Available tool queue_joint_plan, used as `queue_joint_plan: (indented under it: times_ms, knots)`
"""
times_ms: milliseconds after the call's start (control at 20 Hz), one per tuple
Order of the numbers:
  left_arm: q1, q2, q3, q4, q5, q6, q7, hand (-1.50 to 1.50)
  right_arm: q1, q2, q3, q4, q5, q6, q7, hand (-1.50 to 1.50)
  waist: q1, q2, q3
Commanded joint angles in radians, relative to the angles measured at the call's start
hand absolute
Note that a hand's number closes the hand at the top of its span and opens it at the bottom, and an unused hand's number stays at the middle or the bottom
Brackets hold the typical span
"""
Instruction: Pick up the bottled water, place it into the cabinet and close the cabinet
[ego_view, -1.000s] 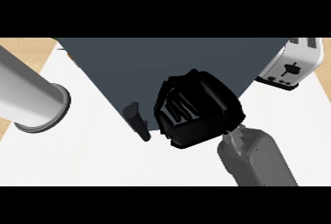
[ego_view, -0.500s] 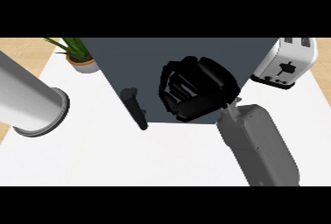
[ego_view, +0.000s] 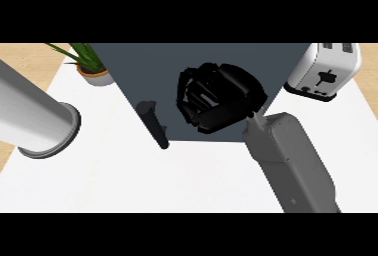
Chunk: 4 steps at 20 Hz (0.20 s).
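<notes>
The bottled water is not visible anywhere in the head view, so its position cannot be determined. The dark slate-grey cabinet (ego_view: 148, 65) occupies the centre of the view, standing on the white counter top (ego_view: 184, 180). A short black bar-shaped handle (ego_view: 153, 124) sits near its lower left corner, tilted slightly off vertical.

The right hand (ego_view: 218, 100), black, lies over the cabinet's right half, with its fingers bent inward into a compact mass. Whether anything is enclosed within those fingers cannot be determined; the hand hides its own interior. The right grey forearm (ego_view: 291, 165) enters from the lower right edge and rises toward the far left to meet the hand at the wrist, near the cabinet's near right corner.

A broad light grey cylinder stands on the counter at the left edge, its flat round end facing right, just beside the cabinet and apart from it. The left hand is cut off from the view.

A white two-slot toaster (ego_view: 326, 70) stands at the far right, beside the cabinet. A green potted plant (ego_view: 90, 62) in a tan pot stands at the far left, touching the cabinet's left edge in the view.
</notes>
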Motion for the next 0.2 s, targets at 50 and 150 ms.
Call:
queue_joint_plan:
  times_ms: [50, 150]
  knots:
    - [-0.005, -0.010, 0.006, 0.011, 0.020, -0.039, 0.017, -1.50, -0.165, 0.026, -0.045, 0.176, -0.007, -0.062, -0.034, 1.50, 0.037, 0.035, -0.023]
    - [-0.011, -0.012, 0.027, 0.022, 0.021, -0.037, 0.023, -1.50, -0.172, 0.026, -0.072, 0.167, -0.023, -0.045, -0.007, 1.50, 0.028, 0.033, -0.023]
